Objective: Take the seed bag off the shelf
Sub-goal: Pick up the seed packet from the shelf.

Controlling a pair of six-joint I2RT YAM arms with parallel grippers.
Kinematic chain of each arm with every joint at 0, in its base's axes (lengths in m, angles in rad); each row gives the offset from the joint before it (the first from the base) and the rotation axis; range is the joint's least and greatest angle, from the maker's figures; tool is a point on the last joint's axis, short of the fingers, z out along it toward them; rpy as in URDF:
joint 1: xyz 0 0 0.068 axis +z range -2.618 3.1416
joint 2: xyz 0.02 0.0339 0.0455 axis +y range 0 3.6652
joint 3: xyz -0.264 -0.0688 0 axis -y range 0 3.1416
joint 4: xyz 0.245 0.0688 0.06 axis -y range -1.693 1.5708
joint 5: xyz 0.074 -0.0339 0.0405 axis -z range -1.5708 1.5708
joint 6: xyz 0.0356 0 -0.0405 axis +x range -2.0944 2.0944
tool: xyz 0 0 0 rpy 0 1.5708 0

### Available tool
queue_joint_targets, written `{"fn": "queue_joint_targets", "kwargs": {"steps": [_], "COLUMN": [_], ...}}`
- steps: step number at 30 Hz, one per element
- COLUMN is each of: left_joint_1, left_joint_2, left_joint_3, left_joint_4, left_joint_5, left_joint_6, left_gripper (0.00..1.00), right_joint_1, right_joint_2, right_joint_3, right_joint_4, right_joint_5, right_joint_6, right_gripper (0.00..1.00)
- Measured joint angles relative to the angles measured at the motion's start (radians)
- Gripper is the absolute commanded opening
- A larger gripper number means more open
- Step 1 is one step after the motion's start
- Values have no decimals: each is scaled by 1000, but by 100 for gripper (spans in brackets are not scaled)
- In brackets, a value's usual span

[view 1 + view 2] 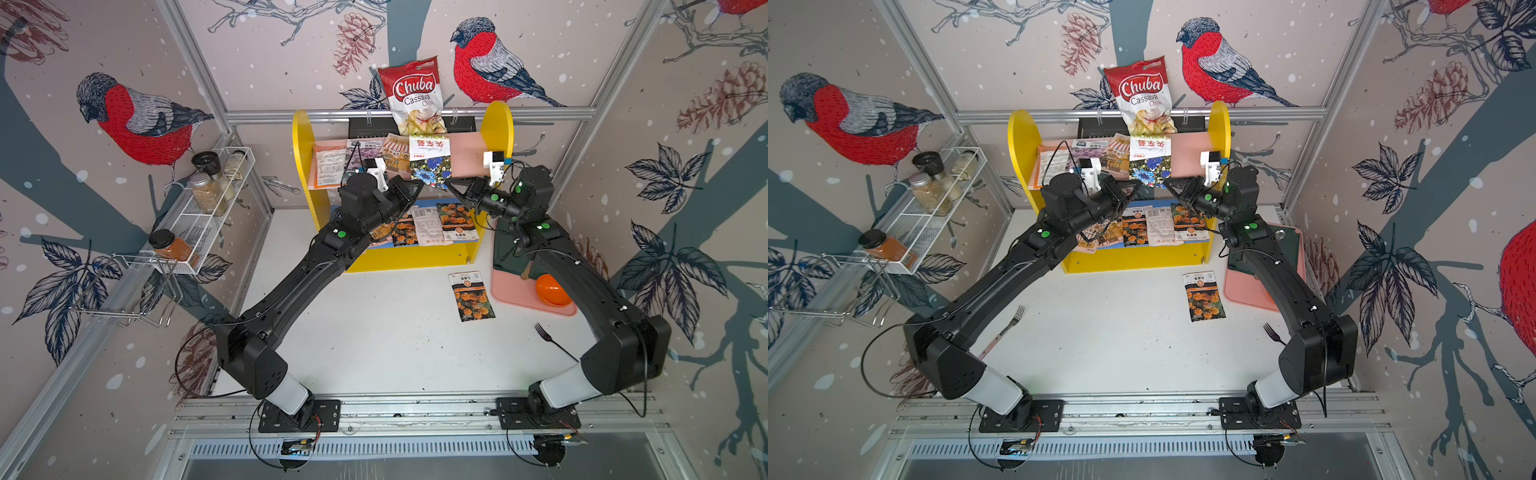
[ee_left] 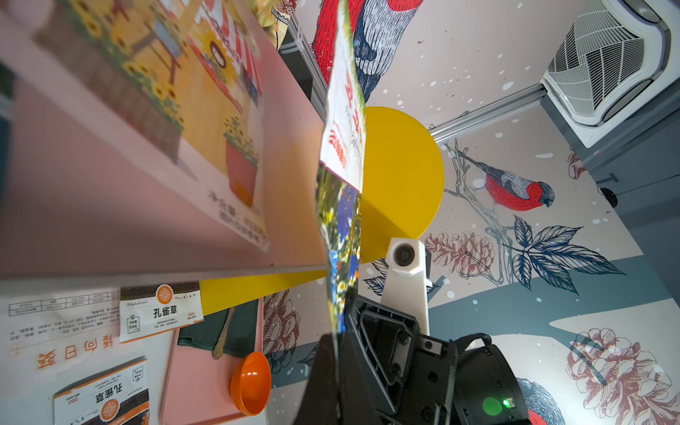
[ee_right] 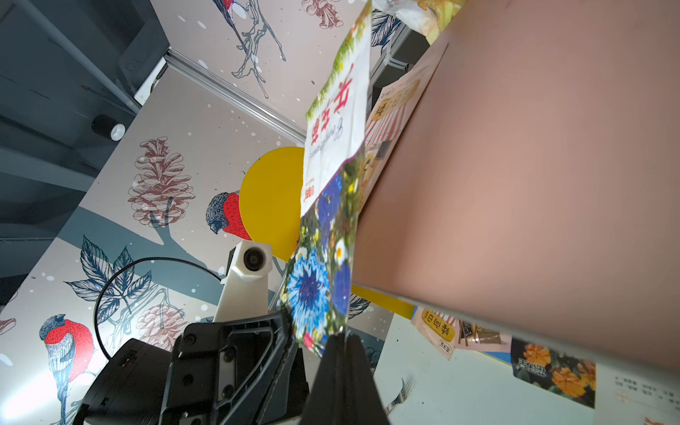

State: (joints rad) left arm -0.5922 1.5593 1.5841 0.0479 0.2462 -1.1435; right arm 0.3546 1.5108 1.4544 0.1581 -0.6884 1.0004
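Seed bag [image 1: 430,164], the one with blue flowers, hangs between the left gripper [image 1: 419,185] and the right gripper [image 1: 448,183] in both top views. Each is closed on one lower corner, and the shelf [image 1: 301,166] stands just beyond them. In the left wrist view, the seed bag [image 2: 340,206] rises edge-on out of the shut left gripper [image 2: 335,336], beside the pink upper board [image 2: 110,220]. In the right wrist view, the right gripper [image 3: 340,336] is clamped on the bag's bottom edge. The left gripper [image 3: 285,320], just beside it, is on the same edge.
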Motion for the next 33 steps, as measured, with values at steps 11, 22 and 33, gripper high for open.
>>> {"fn": "queue_joint_targets", "kwargs": {"steps": [11,22,33], "left_joint_1": [-97,-206,-318], "left_joint_2": [-140,-282,-369], "left_joint_3": [-181,-394,-615], "left_joint_4": [26,73,130], "left_joint_5": [-78,-171,-299], "left_joint_6": [25,45,60], "left_gripper": [0,0,0], "right_joint_1": [34,86,116], "right_joint_2": [-193,-398,-511], "right_joint_3": [-213,-436,-634], "right_joint_4": [18,23,-2], "right_joint_5": [26,83,116], "right_joint_6": [-3,-11,-14], "right_gripper": [0,0,0]}}
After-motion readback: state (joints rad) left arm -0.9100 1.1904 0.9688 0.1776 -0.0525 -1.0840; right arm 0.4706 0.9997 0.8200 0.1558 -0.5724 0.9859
